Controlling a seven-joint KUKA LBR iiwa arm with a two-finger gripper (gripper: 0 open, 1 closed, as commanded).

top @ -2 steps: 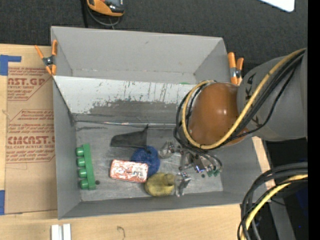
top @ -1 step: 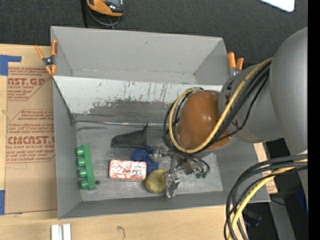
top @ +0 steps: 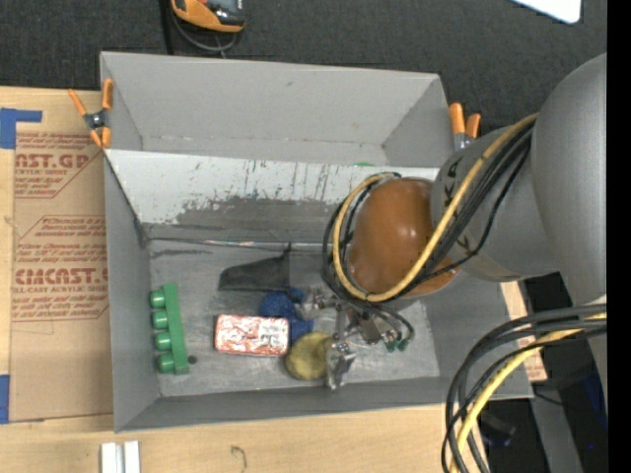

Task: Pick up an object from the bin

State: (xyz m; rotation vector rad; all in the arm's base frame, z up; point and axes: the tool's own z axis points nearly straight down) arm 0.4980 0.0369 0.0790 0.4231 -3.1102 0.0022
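Observation:
My gripper (top: 347, 348) hangs below the arm's wrist, low over the front right part of the bin floor. Just left of it, touching or nearly touching, lies an olive-yellow round lump (top: 306, 357). A blue crumpled thing (top: 282, 303) sits a little further back and left, partly under the wrist. A red-and-white patterned packet (top: 252, 335) lies flat to the left of the lump.
A dark grey flat piece (top: 256, 275) lies behind the blue thing towards the middle of the bin. A green block with several round studs (top: 169, 329) stands by the left wall. The bin's front wall is close below the gripper.

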